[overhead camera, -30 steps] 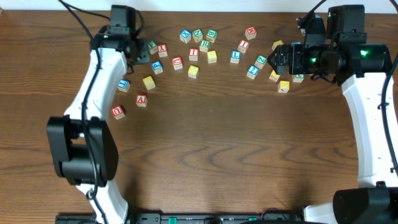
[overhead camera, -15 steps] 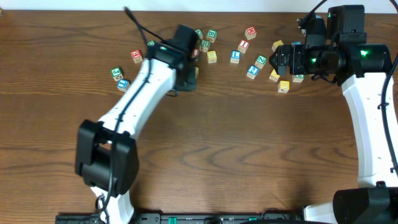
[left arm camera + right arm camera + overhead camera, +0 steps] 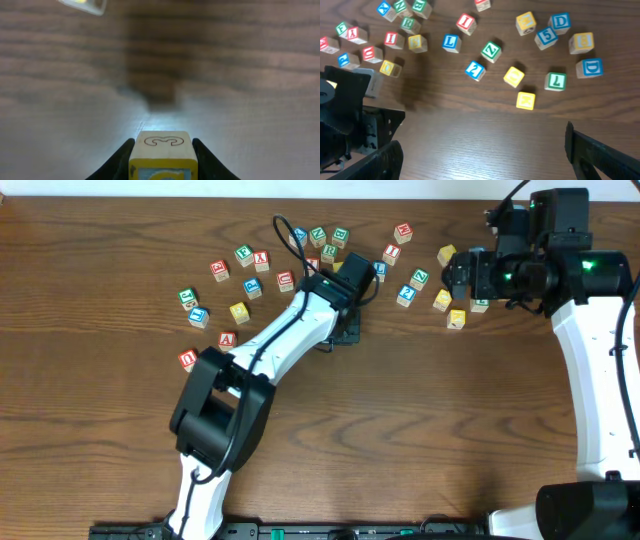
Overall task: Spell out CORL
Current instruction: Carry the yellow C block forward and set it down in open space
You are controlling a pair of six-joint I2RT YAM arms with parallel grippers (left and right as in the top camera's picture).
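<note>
Above the wooden table (image 3: 400, 430), left pincer (image 3: 162, 147) clamps a yellow-rimmed cube (image 3: 163, 156); right pincer (image 3: 480, 150) gapes; blue-L cube (image 3: 450, 42) lies loose.

Cubes read: blue L cube (image 3: 450, 42), blue 5 cube (image 3: 543, 36), green 7 cube (image 3: 555, 80).

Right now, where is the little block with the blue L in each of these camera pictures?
Overhead: blue L block in the top cluster, just right of the left arm.
Left wrist: not in it; only a held cube between the fingers.
Right wrist: upper left of centre, right of a yellow block.
Shared landmark: the green Z block, right of the L and slightly lower in both.
</note>
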